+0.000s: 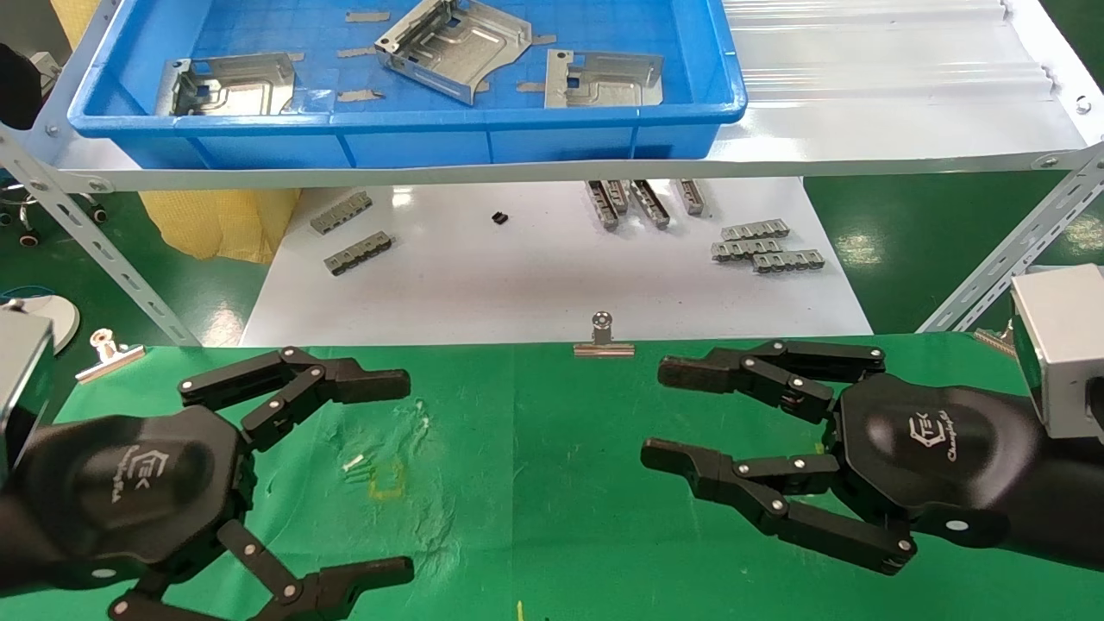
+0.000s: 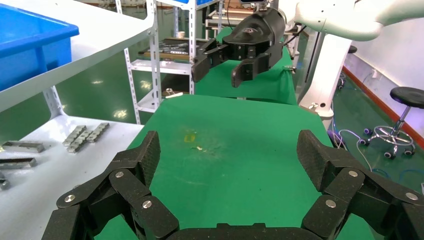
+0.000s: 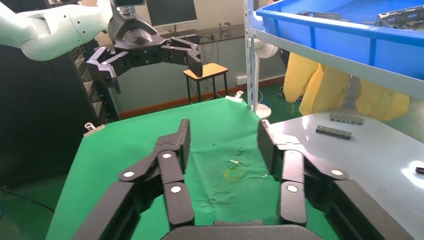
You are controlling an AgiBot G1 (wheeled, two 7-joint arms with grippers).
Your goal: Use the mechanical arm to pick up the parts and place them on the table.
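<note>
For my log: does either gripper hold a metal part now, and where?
No. The left gripper and right gripper are both open and empty above the green table.

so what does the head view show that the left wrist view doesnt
Only the head view shows the three metal parts lying in the blue tray, and the clip at the cloth's far edge. The left wrist view shows a white robot arm, shelving and a stool off to the side. Both show the green table, its yellow mark, the grey strips on the white board, and the open left gripper and right gripper, empty above the cloth.
</note>
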